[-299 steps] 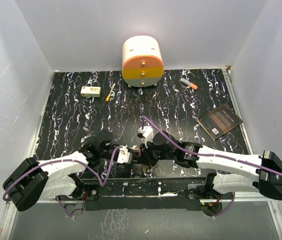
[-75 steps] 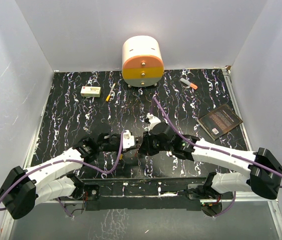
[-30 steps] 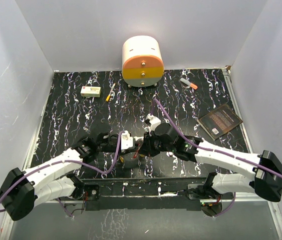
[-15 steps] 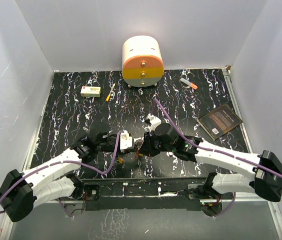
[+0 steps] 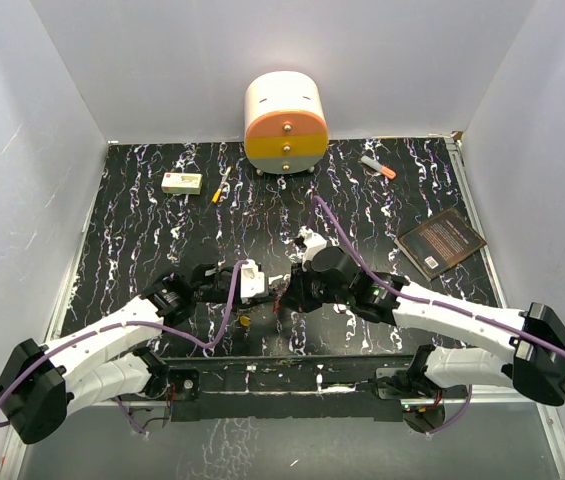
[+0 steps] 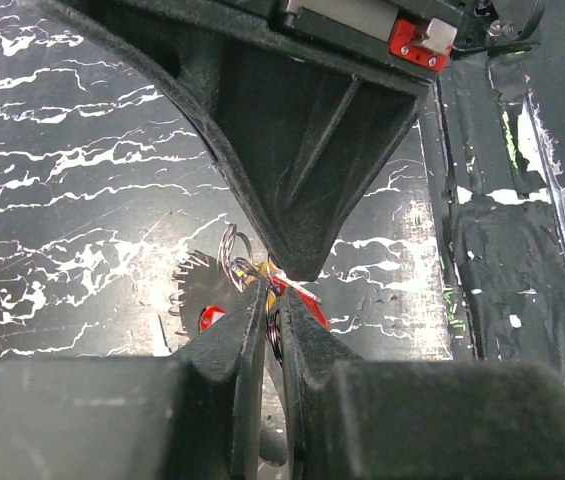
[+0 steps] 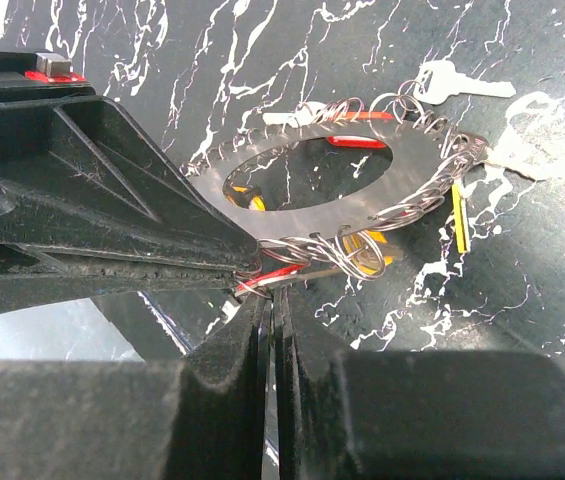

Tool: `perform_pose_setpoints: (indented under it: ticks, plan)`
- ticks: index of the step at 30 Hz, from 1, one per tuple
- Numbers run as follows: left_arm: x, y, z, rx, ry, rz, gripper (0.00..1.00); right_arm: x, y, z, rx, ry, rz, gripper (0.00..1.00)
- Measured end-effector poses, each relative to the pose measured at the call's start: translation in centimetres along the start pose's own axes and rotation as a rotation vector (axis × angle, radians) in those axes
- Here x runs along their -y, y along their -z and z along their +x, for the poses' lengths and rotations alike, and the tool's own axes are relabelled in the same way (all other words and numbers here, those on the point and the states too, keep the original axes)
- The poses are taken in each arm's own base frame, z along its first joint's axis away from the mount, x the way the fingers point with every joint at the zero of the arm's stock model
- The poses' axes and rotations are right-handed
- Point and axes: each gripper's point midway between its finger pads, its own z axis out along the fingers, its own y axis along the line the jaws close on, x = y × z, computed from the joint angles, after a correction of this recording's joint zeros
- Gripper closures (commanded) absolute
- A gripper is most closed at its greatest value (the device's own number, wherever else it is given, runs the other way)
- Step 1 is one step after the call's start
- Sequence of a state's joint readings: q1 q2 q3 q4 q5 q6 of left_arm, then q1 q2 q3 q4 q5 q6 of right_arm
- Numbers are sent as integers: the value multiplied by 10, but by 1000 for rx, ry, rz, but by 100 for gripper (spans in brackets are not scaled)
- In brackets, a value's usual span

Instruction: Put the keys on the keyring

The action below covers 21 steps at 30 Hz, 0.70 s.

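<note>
Looks partly done. Can see a few keys (image 7: 356, 142) with red, yellow and orange heads already hooked on the little wire loops (image 7: 417, 205) round the jagged rim of the keyring (image 7: 302, 224). Seems to be working on one more now, a red key (image 7: 274, 277) at the near side of the rim. Cannot tell about the silver key (image 7: 452, 80) lying just beside the far side of the rim: maybe on a loop, maybe loose. Cannot count what is left, so best to guess at least this red key, and maybe the silver one too.

Holding the keyring near the middle of the near edge of the tabletop (image 5: 142, 200), right between the two tools, maybe tipped up a little.

With the left tool (image 6: 272, 300), pinching a thin bit of wire at the rim, fingers pressed almost together. With the right tool (image 7: 269, 298), squeezed fully together, nipping the red key by its end, by the look of it.

Reaching in low with the left arm (image 5: 112, 335) from the near left corner and with the right arm (image 5: 452, 315) from the near right corner, both bent inward like elbows. Meeting tip to tip over the keyring, almost touching. Pointing the left tool toward the right edge and the right tool toward the left edge.
</note>
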<state>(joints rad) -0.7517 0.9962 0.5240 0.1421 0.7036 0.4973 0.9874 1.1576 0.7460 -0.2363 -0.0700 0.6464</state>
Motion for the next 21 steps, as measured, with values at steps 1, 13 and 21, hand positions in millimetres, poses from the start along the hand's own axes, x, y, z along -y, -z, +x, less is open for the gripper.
perform_pose_setpoints:
  ticks: [1,13,21]
  plan:
    - [0,0,-1,2,-2,-1,100,0,1,0,2,-5,0,92]
    - [-7,-1,-10,36,-26,-25,100,3,6,3,11,-53,11,92]
    - [-7,-1,-14,48,-15,-30,100,3,6,4,12,-71,10,92]
